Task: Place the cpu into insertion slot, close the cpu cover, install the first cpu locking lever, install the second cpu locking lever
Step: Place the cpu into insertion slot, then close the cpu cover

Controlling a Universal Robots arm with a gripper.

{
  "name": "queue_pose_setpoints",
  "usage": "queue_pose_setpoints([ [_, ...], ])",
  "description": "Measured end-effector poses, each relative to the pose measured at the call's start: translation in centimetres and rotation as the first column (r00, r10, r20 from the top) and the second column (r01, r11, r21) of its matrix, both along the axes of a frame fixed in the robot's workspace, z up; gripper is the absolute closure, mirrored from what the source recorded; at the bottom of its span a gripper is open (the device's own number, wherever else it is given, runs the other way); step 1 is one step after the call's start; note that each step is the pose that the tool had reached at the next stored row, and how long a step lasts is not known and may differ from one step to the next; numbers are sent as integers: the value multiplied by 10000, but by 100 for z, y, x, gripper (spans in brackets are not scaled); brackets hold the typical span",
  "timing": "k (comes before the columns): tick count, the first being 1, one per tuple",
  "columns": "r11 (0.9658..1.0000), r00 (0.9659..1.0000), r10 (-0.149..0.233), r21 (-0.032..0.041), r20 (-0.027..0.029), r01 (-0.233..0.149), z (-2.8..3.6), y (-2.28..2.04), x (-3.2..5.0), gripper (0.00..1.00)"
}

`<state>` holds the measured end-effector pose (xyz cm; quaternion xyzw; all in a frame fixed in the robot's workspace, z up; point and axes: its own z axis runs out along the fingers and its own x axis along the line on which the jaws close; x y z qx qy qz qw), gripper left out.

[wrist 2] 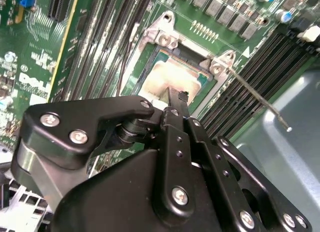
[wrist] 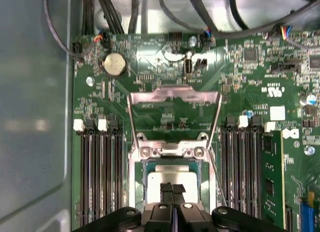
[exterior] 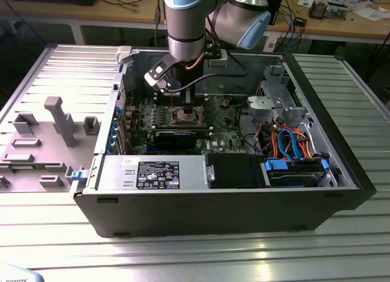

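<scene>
One chip [wrist: 161, 173] lies in the socket [wrist: 137, 178] (cover [wrist: 175, 94] open); pincer [wrist: 172, 186] clenched empty above. Check your chip sits flat, square.

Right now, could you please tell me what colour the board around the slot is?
The board is green, which shows best in the first wrist view.

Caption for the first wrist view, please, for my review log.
Gripper, shut, over the cpu lying in the insertion slot, with the cpu cover swung open.
</scene>
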<state>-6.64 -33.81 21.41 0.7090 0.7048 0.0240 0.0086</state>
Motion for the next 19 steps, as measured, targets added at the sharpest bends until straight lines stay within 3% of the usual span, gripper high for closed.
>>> queue_pose_setpoints([
  [17,9999,9999,102,21,-17,-102,1,0,0,89],
  [19,9999,9999,157,21,-18,-157,75,0,0,89],
])
